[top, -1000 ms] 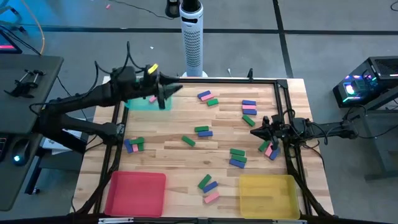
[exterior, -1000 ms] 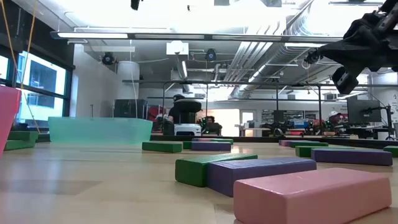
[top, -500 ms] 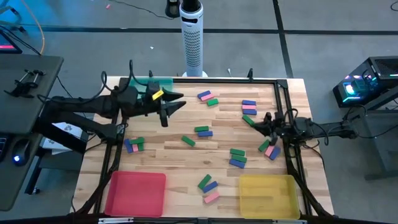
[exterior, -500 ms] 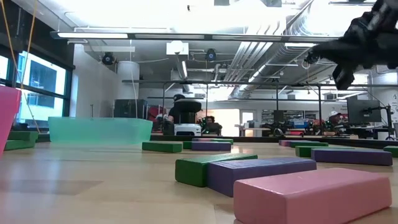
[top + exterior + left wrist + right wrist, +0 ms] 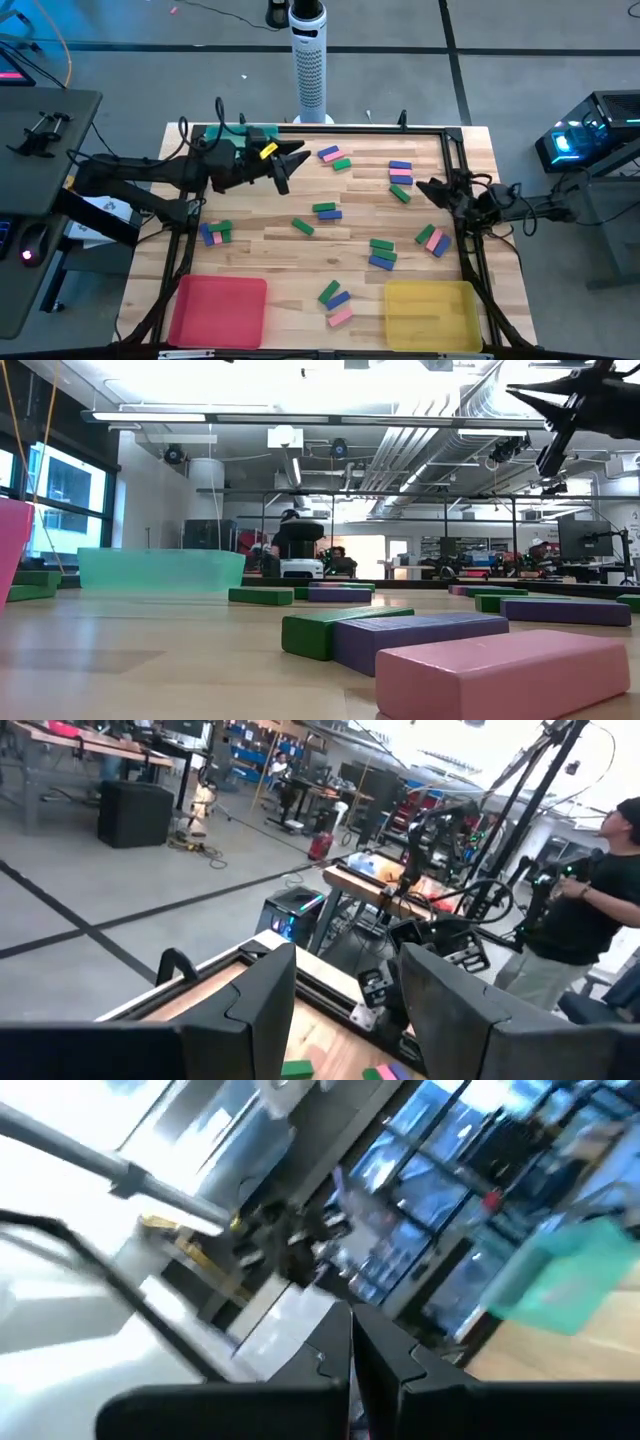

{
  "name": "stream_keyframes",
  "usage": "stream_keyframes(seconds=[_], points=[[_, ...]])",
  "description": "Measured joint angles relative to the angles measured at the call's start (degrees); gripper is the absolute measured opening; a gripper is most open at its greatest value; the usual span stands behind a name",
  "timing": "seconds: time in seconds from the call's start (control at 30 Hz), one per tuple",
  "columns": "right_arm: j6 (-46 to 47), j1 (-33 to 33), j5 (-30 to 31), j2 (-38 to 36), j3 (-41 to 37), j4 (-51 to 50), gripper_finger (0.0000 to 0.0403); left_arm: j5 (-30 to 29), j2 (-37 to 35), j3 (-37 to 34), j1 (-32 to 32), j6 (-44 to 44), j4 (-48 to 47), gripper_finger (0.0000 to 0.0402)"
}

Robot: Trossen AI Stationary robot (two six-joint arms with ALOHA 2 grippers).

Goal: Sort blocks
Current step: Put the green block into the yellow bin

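Several small pink, blue and green blocks lie flat and scattered on the wooden table: a pair (image 5: 335, 157), a stack (image 5: 400, 177), a cluster (image 5: 432, 240) and another (image 5: 335, 300). In the low view a pink block (image 5: 500, 670) lies nearest. My left gripper (image 5: 290, 160) hovers open and empty just right of the teal tray (image 5: 235, 135), its fingers (image 5: 260, 1000) partly apart. My right gripper (image 5: 425, 187) is raised near the table's right edge, shut and empty, pointing toward the table's left; it shows high up in the low view (image 5: 515, 393).
A red tray (image 5: 218, 310) sits at the near left and a yellow tray (image 5: 432, 312) at the near right. The left arm partly covers the teal tray at the far left. A black frame (image 5: 455, 160) borders the table. A person (image 5: 575, 920) stands beyond the table.
My left gripper has swung from over the teal tray toward the table's right and tipped up to look level. My right gripper has risen from beside the right-hand block cluster, moved toward the far edge and tipped upward.
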Motion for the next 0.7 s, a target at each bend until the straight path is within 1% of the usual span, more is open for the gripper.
stream_keyframes(seconds=[0.03,0.07,0.17,0.23,0.33,0.43,0.5,0.6,0.7], points=[[0.3,0.0,-0.2,1.2,1.2,-3.1,0.0000,0.0,0.0,0.0,0.0,0.0,-0.2,0.0167],[1.3,0.0,-0.8,2.8,3.1,-8.2,0.0000,0.0,0.0,0.0,0.0,-0.4,-0.2,0.0167],[4.4,0.0,-3.1,10.4,10.1,-27.6,0.0000,0.3,-0.5,0.0,0.0,-0.3,-0.3,0.0167],[3.1,0.0,-5.7,17.4,15.2,-36.7,0.0006,1.0,-1.0,0.0,0.0,1.9,-0.3,0.0167],[-3.2,0.0,-10.5,28.8,21.7,-46.2,0.0028,1.3,-1.8,0.0,0.0,5.2,-0.6,0.0167],[-10.5,0.0,-14.5,39.3,25.3,-51.5,0.0068,1.4,-2.7,0.0,0.0,6.9,-1.8,0.0167],[-15.3,0.1,-16.9,45.1,25.9,-52.2,0.0099,1.4,-3.3,0.0,0.3,7.1,-3.4,0.0167],[-21.2,0.1,-17.2,52.9,26.0,-51.6,0.0142,1.4,-3.7,0.0,0.7,7.1,-5.4,0.0167],[-25.8,0.1,-16.9,59.1,26.0,-46.1,0.0170,1.4,-3.9,0.0,0.9,7.1,-6.3,0.0167]])
